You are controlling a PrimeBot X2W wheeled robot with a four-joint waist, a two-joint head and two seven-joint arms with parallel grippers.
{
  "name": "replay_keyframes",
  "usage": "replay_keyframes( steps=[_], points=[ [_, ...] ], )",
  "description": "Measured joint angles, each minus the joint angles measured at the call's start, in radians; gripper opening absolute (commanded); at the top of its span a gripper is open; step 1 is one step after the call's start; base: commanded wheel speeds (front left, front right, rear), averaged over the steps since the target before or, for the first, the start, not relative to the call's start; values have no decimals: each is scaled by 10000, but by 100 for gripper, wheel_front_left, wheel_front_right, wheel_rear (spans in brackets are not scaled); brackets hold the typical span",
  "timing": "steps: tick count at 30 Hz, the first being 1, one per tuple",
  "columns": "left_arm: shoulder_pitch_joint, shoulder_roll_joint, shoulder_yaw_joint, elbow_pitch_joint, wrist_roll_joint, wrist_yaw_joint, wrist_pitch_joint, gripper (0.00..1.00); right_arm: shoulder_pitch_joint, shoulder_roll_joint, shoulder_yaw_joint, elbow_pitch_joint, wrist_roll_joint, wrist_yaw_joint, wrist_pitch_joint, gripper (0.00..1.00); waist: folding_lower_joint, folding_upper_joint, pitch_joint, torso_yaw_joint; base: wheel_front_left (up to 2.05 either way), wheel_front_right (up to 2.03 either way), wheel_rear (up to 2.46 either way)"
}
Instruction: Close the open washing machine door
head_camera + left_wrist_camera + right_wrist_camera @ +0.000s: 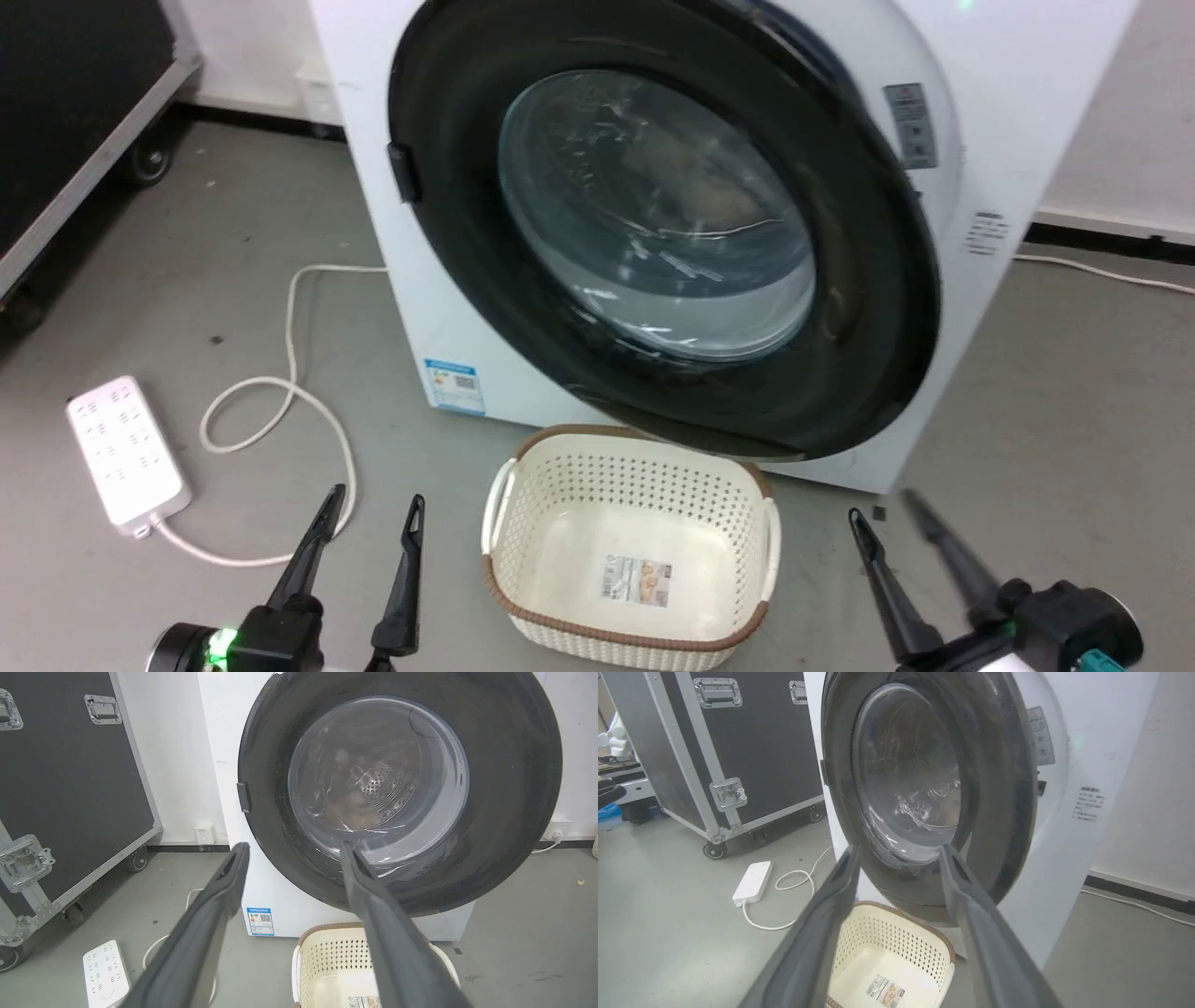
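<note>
While the head view looked down at the grey floor, the washing machine (pixel 448 308) filled the upper middle of the frame, and its door (pixel 653 215) stood ajar, turned at an angle to the white front so that a strip of the recessed port showed past its right rim. A cream basket (pixel 523 523) sat on the floor at lower centre, just below the door's bottom edge. The left gripper (pixel 376 497) rose at lower left with its jaws apart and holding nothing, and the right gripper (pixel 882 506), slightly blurred at lower right, was likewise spread and empty. A white power strip (pixel 126 453) lay at the left edge with its cable (pixel 289 317) looping towards the machine. From the left wrist, the left gripper (pixel 294 845) pointed at the door (pixel 397 788), fingers parted and clear of it, with a black case (pixel 70 788) on wheels at the left. From the right wrist, the right gripper (pixel 899 848) held its fingers apart before the door (pixel 906 774), which was seen at a slant, and the basket (pixel 887 933) lay between them lower in the frame.
</note>
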Motion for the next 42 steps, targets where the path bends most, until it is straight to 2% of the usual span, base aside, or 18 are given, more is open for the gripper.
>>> replay_keyframes(
  steps=[4, 12, 13, 14, 19, 27, 29, 32, 38, 40, 42],
  points=[
    [-87, -157, -17, -4, 224, -121, 0, 100, -453, -481, 355, 50, 44, 0, 8, 0, 0, 0, 334, 245, 0, 0, 0],
    [-930, -671, -245, 102, 523, -349, 0, 100, -2940, -2311, 1070, 658, 930, 2, 867, 0, 3, 1, 1448, 877, 0, 0, 0],
    [-930, -671, -245, 102, 523, -349, 0, 100, -2940, -2311, 1070, 658, 930, 2, 867, 0, 3, 1, 1448, 877, 0, 0, 0],
    [-1220, -861, -278, 146, 640, -370, 0, 100, -4123, -3304, 1095, 1239, 1616, 2, 1298, 0, 3, 1, 1985, 1274, 0, 0, 0],
    [-1460, -1037, -330, 157, 677, -439, 0, 100, -5150, -4071, 686, 2157, 2353, 44, 1664, 0, 3, 0, 2499, 1775, 0, 0, 0],
    [-1680, -1248, -374, 140, 746, -439, 0, 100, -6558, -4351, -125, 3509, 2673, 23, 2194, 0, 2, 0, 3088, 2212, 0, 0, 0],
    [-1845, -1283, -326, 184, 761, -466, 0, 100, -7760, -4077, -871, 4725, 2702, 23, 2395, 0, 3, 1, 3339, 2269, 0, 0, 0],
    [-1916, -1294, -334, 270, 796, -535, 0, 100, -8139, -4027, -930, 5154, 2537, 29, 2393, 0, 3, 0, 3327, 2245, 0, 0, 0],
    [-2005, -1335, -276, 391, 832, -539, 0, 100, -8543, -3522, -779, 6205, 2336, 25, 2044, 0, 1, 0, 2929, 2083, 0, 0, 0],
    [-1913, -1333, -163, 493, 830, -608, 0, 100, -8306, -3225, -485, 6247, 2428, 15, 1442, 100, 0, 0, 2490, 1909, 0, 0, 0],
    [-1738, -1321, -75, 525, 830, -616, 0, 100, -7875, -3051, -251, 6123, 2458, 15, 1108, 100, 0, 1, 2210, 1783, 0, 0, 0]
  ],
)
